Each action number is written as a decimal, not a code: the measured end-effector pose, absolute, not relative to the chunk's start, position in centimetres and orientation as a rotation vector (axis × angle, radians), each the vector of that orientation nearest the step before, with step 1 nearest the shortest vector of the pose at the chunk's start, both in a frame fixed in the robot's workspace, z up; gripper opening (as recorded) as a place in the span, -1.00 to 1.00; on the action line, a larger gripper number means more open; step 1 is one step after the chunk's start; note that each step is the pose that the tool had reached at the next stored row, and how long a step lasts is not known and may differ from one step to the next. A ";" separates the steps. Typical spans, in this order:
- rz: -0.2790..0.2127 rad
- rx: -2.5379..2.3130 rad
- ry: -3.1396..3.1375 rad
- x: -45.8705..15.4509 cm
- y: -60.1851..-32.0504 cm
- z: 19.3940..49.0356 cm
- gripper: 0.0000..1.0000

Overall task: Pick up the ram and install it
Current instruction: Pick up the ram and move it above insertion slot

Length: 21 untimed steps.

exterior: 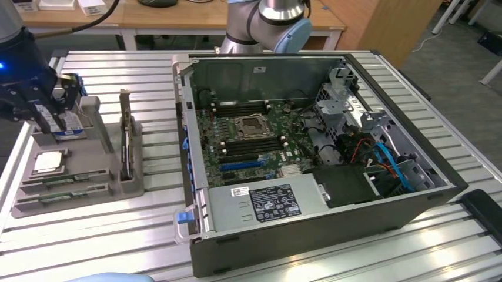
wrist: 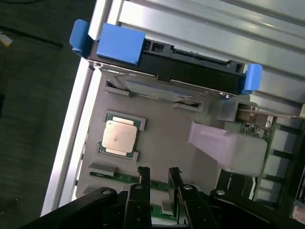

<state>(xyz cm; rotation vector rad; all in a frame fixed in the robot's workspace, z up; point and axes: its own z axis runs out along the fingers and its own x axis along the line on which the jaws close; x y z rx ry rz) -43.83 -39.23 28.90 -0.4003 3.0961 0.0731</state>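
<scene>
Two green ram sticks (exterior: 63,179) lie in slots at the near end of a grey parts tray (exterior: 94,155) on the exterior view's left. In the wrist view one ram stick (wrist: 119,177) runs under the fingertips and a second strip of green shows just behind them. My gripper (exterior: 43,117) hangs above the tray, well clear of the sticks. Seen from the wrist, the gripper (wrist: 158,177) is open: its two dark fingers (wrist: 143,179) stand apart over the ram with nothing between them. The open computer case (exterior: 314,153) shows its motherboard (exterior: 251,138) with dark memory slots.
The tray also holds a square silver processor (wrist: 119,136), a hard drive (wrist: 171,71) in blue-tabbed rails, an upright card (exterior: 126,135) and a pale block (wrist: 233,148). The case's raised wall (exterior: 188,135) stands between tray and motherboard. Everything rests on a slatted metal table (exterior: 439,241).
</scene>
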 end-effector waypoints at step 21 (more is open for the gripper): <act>0.077 -0.985 2.972 -43.8 -39.2 28.9 -0.41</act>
